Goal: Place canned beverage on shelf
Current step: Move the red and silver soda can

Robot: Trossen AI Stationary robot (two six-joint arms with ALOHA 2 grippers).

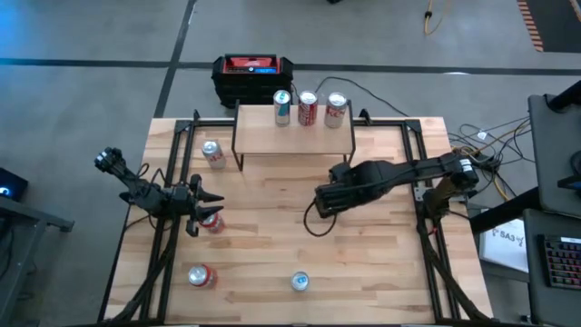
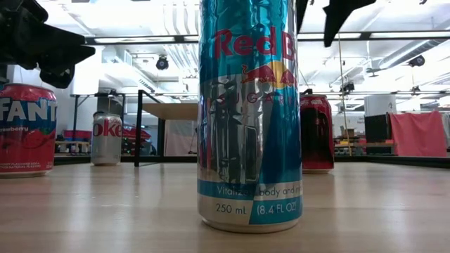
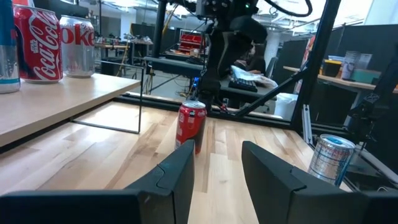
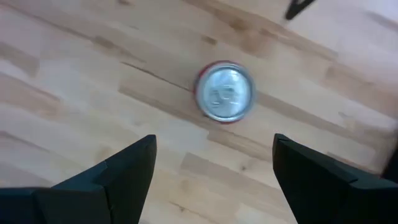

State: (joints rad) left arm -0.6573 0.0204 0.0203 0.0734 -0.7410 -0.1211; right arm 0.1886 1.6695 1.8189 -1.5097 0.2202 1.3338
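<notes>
overhead, the right gripper (image 1: 320,205) hangs with fingers apart over bare wood mid-table, a red can (image 4: 224,91) upright below and ahead of it, untouched. behind it the shelf (image 1: 293,136) carries three cans along its back edge, front strip free. the left gripper (image 1: 201,208) waits part open beside a red can.

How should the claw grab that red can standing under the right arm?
By its round side wall, about halfway up, coming straight down from above. The red can stands upright, lid up, with bare table around it. The right claw hangs open over it, so a finger can drop down each side.
</notes>
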